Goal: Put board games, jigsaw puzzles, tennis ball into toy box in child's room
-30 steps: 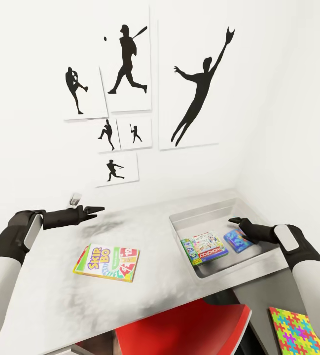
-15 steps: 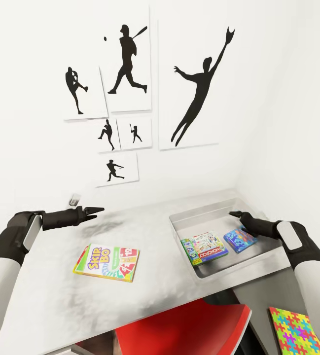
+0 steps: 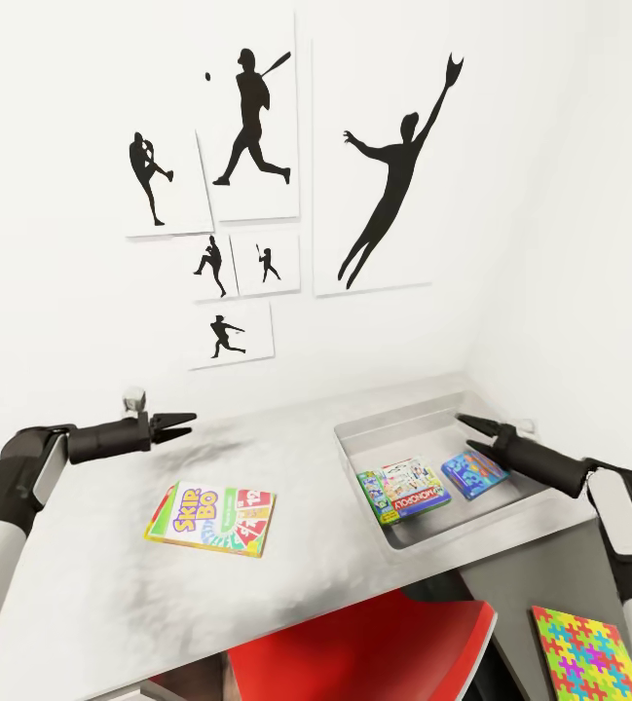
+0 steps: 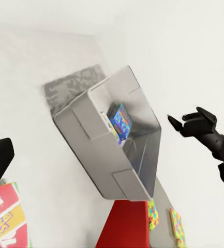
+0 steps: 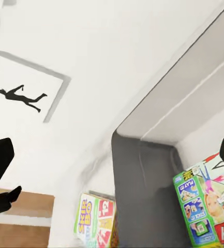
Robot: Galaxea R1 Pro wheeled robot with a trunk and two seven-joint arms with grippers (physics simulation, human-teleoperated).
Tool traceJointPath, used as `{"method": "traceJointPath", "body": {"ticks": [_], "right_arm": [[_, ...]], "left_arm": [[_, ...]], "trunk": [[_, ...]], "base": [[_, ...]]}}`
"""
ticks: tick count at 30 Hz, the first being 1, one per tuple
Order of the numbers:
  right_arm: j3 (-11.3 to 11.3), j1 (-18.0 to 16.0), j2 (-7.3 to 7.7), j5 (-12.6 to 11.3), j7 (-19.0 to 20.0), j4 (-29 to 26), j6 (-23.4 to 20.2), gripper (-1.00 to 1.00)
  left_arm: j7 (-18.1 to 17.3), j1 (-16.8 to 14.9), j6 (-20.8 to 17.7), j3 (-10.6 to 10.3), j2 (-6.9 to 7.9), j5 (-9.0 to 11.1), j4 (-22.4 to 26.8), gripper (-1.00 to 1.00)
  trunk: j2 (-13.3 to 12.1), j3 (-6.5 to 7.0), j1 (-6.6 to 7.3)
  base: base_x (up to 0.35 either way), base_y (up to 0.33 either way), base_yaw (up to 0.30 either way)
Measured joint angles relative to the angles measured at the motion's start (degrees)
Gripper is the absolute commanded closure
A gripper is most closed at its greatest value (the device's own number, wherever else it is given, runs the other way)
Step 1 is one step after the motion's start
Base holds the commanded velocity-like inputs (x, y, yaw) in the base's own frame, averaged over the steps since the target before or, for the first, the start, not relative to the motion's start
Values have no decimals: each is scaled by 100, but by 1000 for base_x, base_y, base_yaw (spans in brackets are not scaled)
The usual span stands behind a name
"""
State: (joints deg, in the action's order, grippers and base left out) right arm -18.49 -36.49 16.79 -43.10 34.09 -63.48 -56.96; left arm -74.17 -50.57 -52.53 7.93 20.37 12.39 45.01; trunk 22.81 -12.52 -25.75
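The grey toy box (image 3: 374, 424) stands at the table's (image 3: 286, 458) right end. Inside it lie the white, green-edged board game (image 3: 408, 490) and the small blue one (image 3: 474, 473). On the tabletop left of the toy box lies the Skip-Bo game (image 3: 211, 519). My right gripper (image 3: 465, 431) hovers open above the box's far right corner, holding nothing. Over the table's left part, behind Skip-Bo, my left gripper (image 3: 187, 424) is open and holds nothing. A jigsaw puzzle (image 3: 586, 654) lies low beyond the table's right end. The tennis ball and the bed are out of view.
A red chair (image 3: 354, 652) is tucked under the table's front edge. White walls close the corner behind and to the right of the toy box, with black silhouette pictures (image 3: 247, 185) on the back wall. The left wrist view shows two puzzles (image 4: 153, 214) below the table.
My right gripper has drawn back to the right and risen off the blue board game, which stays in the toy box. The left arm has pulled back a little to the left.
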Motion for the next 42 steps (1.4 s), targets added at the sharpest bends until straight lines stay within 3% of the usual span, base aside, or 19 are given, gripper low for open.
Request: {"method": "traceJointPath", "body": {"ticks": [4,6,8,10,14,19,25,28,38,42], "right_arm": [[-187,747,-6,7,970,-948,-77,-100],[-259,1012,-12,11,1272,-1268,-90,-100],[-473,1487,-40,14,1764,-1815,-105,-100],[-690,1794,-61,15,2040,-2101,-112,-100],[-970,2185,-84,18,2385,-2330,-115,-100],[-1092,2380,-142,21,2764,-2429,-102,-100],[-1194,2614,-462,34,3219,-2643,-85,-100],[-1404,2691,-628,35,3448,-2688,-73,-100],[-1637,2726,-900,44,3702,-2709,17,-100],[-1738,2729,-931,49,3780,-2700,47,-100]], "left_arm": [[-388,123,-3,-1,113,5,0,-100],[-585,187,0,-1,165,7,-1,-100],[-930,286,-3,1,254,8,0,-100],[-1395,438,4,1,386,9,-1,-100],[-1561,684,2,3,573,22,-1,-100],[-1561,890,-16,4,689,36,-2,-100],[-1561,1029,-28,0,728,31,-2,-100],[-1561,1120,-55,5,735,36,65,-100],[-1561,1164,-222,37,733,43,182,-100],[-1561,1166,-233,41,728,41,197,-100]], "trunk": [[1,-1,1],[0,0,0],[1,0,1],[1,-1,0],[1,-1,0],[0,0,0],[0,1,0],[0,10,0],[0,88,0],[0,125,0]], "base": [[0,0,0],[0,0,0],[0,0,0],[0,0,0],[0,0,0],[0,0,0],[0,0,0],[0,0,0],[0,0,0],[0,0,0]]}}
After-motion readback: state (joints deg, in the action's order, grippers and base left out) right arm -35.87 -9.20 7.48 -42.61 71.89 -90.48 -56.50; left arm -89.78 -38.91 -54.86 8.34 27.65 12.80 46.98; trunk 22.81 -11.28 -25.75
